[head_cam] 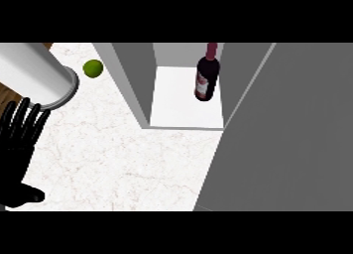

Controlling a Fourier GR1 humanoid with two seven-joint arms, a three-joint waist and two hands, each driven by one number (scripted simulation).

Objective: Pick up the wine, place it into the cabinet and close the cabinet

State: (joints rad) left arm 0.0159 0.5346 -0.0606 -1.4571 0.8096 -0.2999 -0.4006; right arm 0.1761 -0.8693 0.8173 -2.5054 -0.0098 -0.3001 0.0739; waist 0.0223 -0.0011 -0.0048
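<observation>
The dark red wine bottle [205, 74] stands upright inside the open cabinet [187, 106], on its white floor near the right side. The cabinet's grey door [289, 134] fills the right of the view, swung partly across the opening. My left hand [15, 149] rests open at the left edge, fingers straight and pointing up, holding nothing and well away from the bottle. My right hand does not show anywhere.
A green lime [93, 68] lies on the marble counter [128, 158] left of the cabinet. A large white cylinder [33, 74] leans in from the upper left, above my left hand. Wooden floor shows past the counter's left edge.
</observation>
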